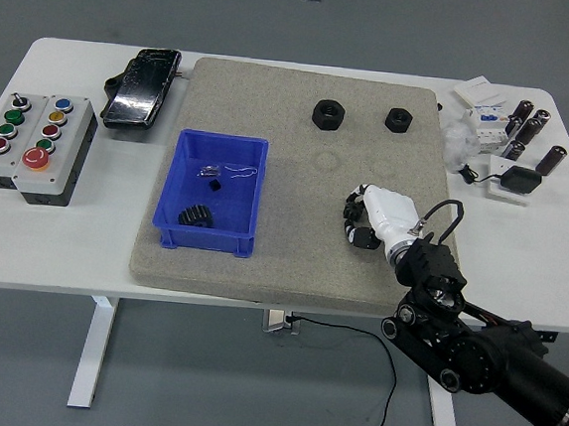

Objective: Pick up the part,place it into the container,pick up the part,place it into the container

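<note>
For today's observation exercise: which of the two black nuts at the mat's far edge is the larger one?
The left nut, visibly bigger and nearer the mat's middle; the smaller nut sits to its right, closer to the mat's right edge.

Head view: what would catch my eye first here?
The bright blue bin on the tan mat, with a black gear inside. Next, the robot's white right hand, fingers curled down onto the mat right of the bin. Two black nuts sit near the mat's far edge.
</note>
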Robot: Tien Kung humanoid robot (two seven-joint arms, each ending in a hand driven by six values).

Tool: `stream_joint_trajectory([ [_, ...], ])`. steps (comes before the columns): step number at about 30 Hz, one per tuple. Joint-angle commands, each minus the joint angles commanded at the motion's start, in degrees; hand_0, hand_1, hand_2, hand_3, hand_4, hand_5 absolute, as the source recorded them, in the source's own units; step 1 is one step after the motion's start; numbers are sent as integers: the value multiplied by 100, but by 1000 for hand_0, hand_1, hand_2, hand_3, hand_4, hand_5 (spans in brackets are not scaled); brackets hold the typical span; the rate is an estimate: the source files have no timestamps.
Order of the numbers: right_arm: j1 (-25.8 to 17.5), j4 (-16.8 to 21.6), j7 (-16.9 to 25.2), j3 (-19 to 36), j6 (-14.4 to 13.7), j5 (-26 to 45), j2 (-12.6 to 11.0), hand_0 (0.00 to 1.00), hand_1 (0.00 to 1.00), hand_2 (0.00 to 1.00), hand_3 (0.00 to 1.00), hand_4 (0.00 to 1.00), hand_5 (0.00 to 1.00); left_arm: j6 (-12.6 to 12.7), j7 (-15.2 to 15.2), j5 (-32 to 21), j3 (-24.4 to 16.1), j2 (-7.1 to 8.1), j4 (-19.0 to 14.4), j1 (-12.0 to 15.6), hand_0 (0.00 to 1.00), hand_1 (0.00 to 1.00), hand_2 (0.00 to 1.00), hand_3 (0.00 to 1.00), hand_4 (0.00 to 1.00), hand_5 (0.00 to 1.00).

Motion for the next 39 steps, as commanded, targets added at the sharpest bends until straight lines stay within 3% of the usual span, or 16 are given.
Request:
stream_joint_trajectory([
  [5,17,-7,18,-17,-53,0,0,440,575,563,636,618,52,2,-3,-5,6,2,0,4,667,632,551,602,699,350],
  [6,19,-8,22,-19,-61,1,-1,433,567,548,544,589,106,2,-4,-6,7,2,0,5,667,631,551,603,702,350],
  [17,36,5,38,-50,-117,-19,-10,431,563,540,496,581,126,-1,-17,-29,34,-8,0,4,667,632,551,602,703,352],
  [25,174,510,-76,78,-137,-325,-46,426,561,537,482,574,132,2,-10,-22,24,-4,0,3,666,631,552,603,706,353],
  [29,329,933,-119,54,-184,-471,45,426,561,537,482,574,132,0,-6,-10,15,-5,0,1,666,631,552,603,706,353],
  [35,591,1432,-103,-333,-352,-592,399,424,561,532,480,564,142,-3,11,24,-7,-4,0,3,666,631,551,603,707,356],
  [36,622,1460,-96,-414,-375,-592,447,480,589,619,637,566,155,-3,13,27,-9,-3,0,1,666,632,551,603,709,359],
  [39,672,1453,-106,-660,-334,-552,598,480,589,619,637,566,155,-4,16,34,-8,3,0,-8,666,632,551,603,709,359],
])
